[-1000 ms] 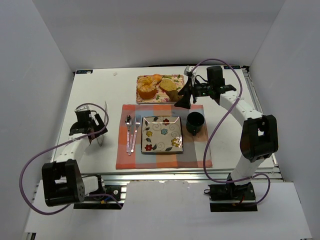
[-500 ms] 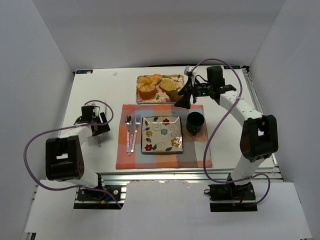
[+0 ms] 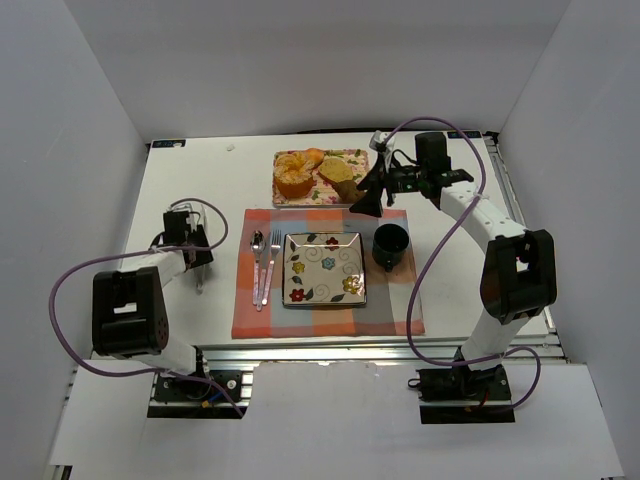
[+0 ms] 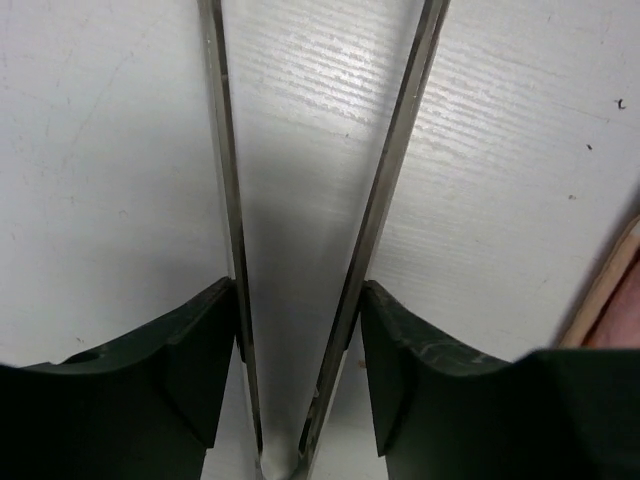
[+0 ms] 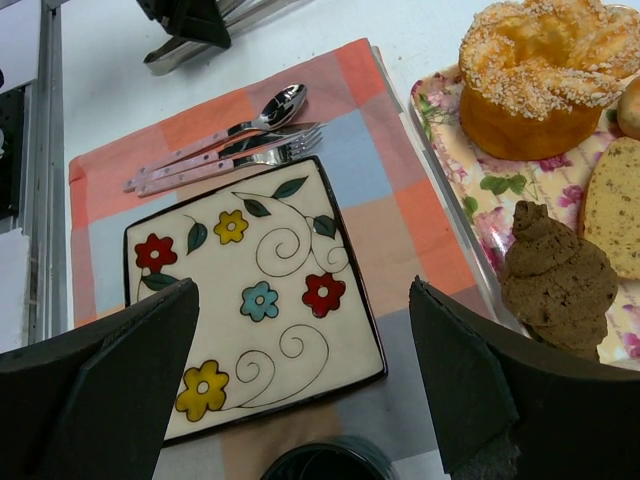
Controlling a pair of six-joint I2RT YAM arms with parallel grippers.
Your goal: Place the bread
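Nearest the bases, at the left of the surface (image 3: pixel 200 180), the left gripper (image 4: pixel 298 300) is seen with its fingers (image 4: pixel 180 370) set against the outer sides of the two metal arms of a pair of tongs (image 4: pixel 222 180). The tongs are judged to be gripped, though their tips lie out of frame. Further in, the floral plate (image 3: pixel 324 285) is found bare on the checked placemat (image 3: pixel 390 310), with a spoon and fork (image 3: pixel 263 265) at its left and a dark cup (image 3: pixel 390 245) at its right. Beyond these, the right gripper (image 3: pixel 367 197) is held over the placemat's far edge, its fingers spread wide with nothing between them. Farthest off, the bread (image 5: pixel 535 80) sits on the flowered tray (image 5: pixel 480 190), touched by nothing.

The task is therefore judged barely begun. The bread has yet to be taken up, carried and set down, presumably on the plate.

The bread's swirled, speckled top and its separation from the right fingers are shown only by the right wrist view. The contact with the tongs is shown only by the left wrist view, where no bread appears. How the two arms stand relative to tray and plate can be read only from above.
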